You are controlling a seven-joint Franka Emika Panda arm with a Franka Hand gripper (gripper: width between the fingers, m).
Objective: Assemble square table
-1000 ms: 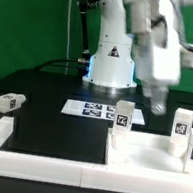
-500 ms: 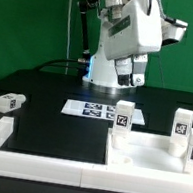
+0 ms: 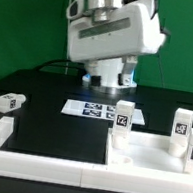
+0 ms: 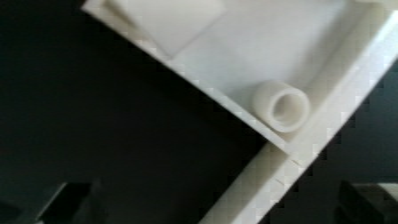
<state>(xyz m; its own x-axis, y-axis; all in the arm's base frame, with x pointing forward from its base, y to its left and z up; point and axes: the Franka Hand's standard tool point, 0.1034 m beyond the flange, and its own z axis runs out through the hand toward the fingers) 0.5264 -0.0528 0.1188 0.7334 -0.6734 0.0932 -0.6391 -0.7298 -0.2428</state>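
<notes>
The two-finger gripper (image 3: 115,79), jaws apart and empty, hangs upper centre; the white plastic square tabletop slab (image 3: 147,151) lies lower right.

We see the exterior view evenly and brightly lit, seemingly from above; the white border rail (image 3: 51,148) nearly bleaches out, while the black tabletop (image 3: 51,118) stays matte with only faint shadows beside the upright legs (image 3: 126,117). The arm's head (image 3: 113,31) looms close to the camera and looks soft. The whole picture is coarse, and the tags barely resolve. In the wrist view, the square tabletop slab (image 4: 231,50) is blurred, its corner socket (image 4: 285,104) hazy-edged, and the surroundings fall dark.
</notes>
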